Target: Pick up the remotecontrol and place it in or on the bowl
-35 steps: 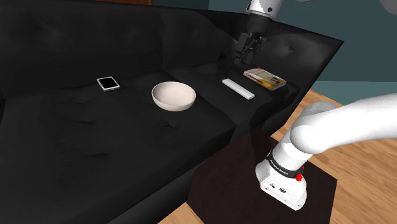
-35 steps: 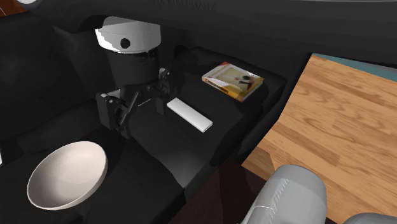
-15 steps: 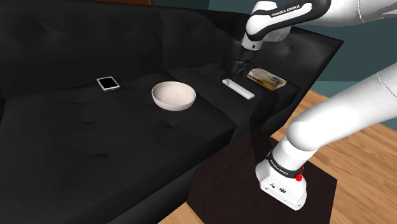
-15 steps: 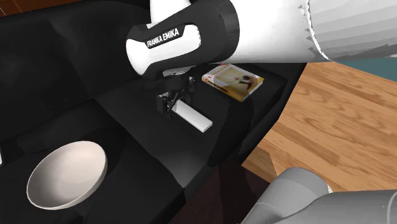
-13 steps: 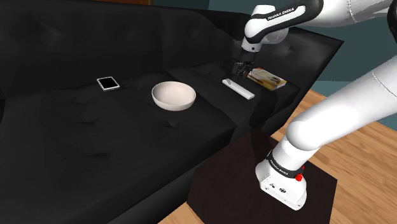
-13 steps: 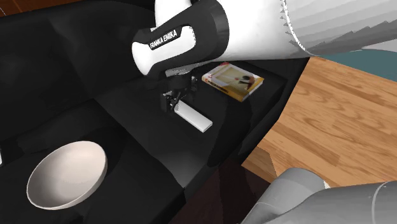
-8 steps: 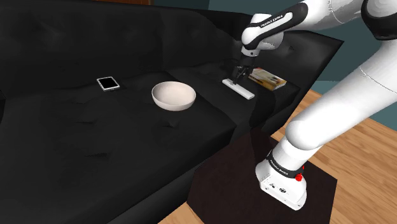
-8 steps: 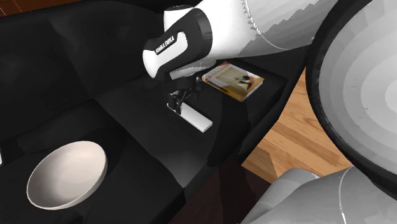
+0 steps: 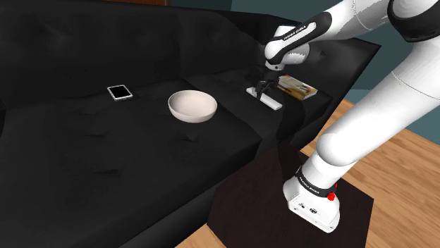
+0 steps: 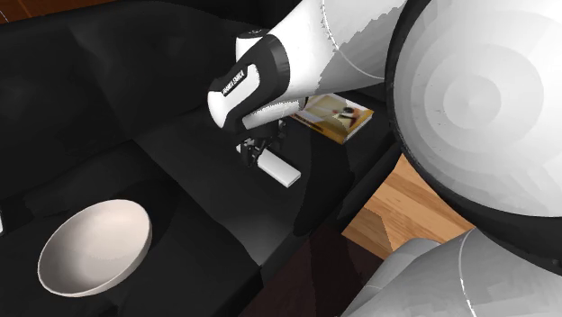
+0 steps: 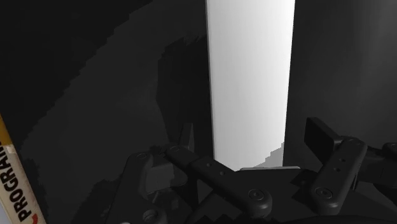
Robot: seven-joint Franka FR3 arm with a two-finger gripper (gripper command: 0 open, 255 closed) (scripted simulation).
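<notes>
The remote control (image 9: 268, 99) is a plain white bar lying on the black sofa's seat (image 9: 127, 141), between the bowl and a book. My black gripper (image 9: 262, 87) stands right over its end nearer the sofa back, pointing down. The second exterior view has the gripper (image 10: 257, 152) low on that end of the remote (image 10: 283, 170). Seen from the wrist, the remote (image 11: 250, 83) runs away from the hand and its near end lies between the open gripper (image 11: 280, 178) fingers, which are not clasping it. The white bowl (image 9: 192, 106) (image 10: 95, 246) sits upright and empty, a short way off.
A yellow-covered book (image 9: 296, 86) (image 10: 331, 115) lies just beyond the remote, its edge (image 11: 13, 184) close to the hand. A small dark-screened device (image 9: 120, 91) rests farther along the seat. The sofa back (image 9: 141, 42) rises behind; wooden floor (image 9: 395, 176) surrounds the stand.
The arm has swung down from above the sofa back, and the gripper has dropped onto the remote's far end, staying open. Remote, bowl and book have not moved.
</notes>
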